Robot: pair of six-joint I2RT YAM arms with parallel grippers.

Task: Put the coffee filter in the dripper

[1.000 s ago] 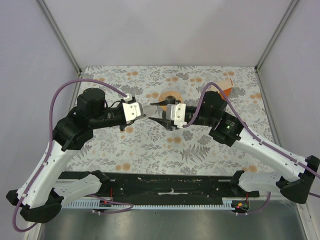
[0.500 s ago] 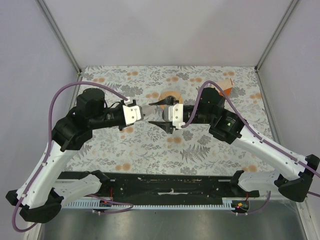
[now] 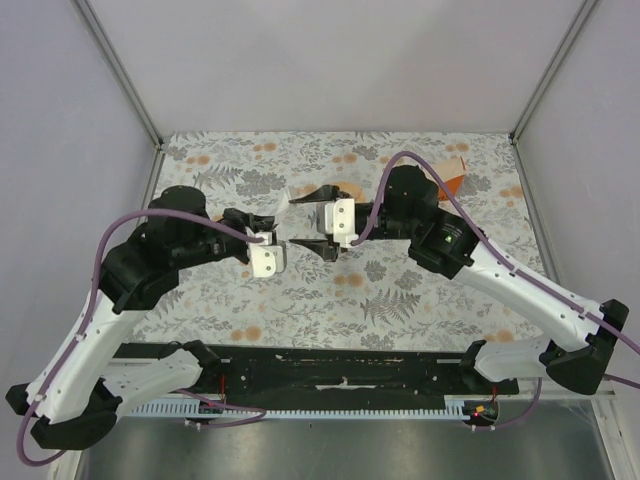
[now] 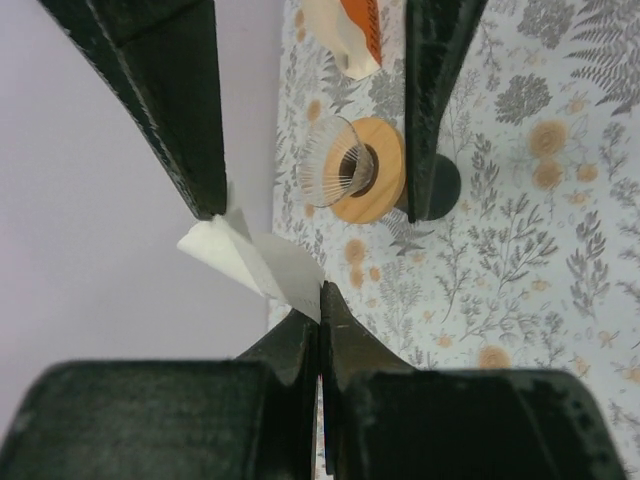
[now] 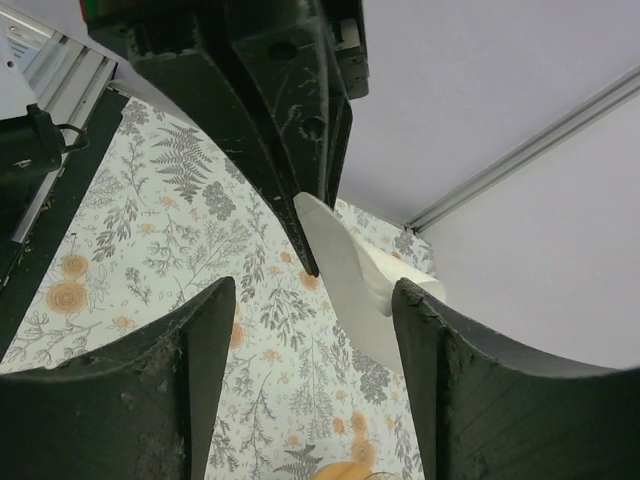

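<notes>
Your left gripper (image 4: 320,296) pinches coffee filter (image 4: 258,262) by one edge, mid-air, between wide-spread fingers of right gripper (image 5: 310,295). Dripper (image 4: 372,170) on table (image 4: 520,250) beyond and below filter; right arm looks nearer.

The left pincer (image 4: 320,295) gripped a corner of the white filter (image 4: 262,262), jaws pressed together, while the right pincer's (image 4: 312,212) dark fingers stood spread wide, one tip at the paper's edge. Beyond, the orange-brown dripper (image 4: 375,170) sat on the floral worktop (image 4: 520,250), an orange-and-white box (image 4: 352,30) farther off.
</notes>
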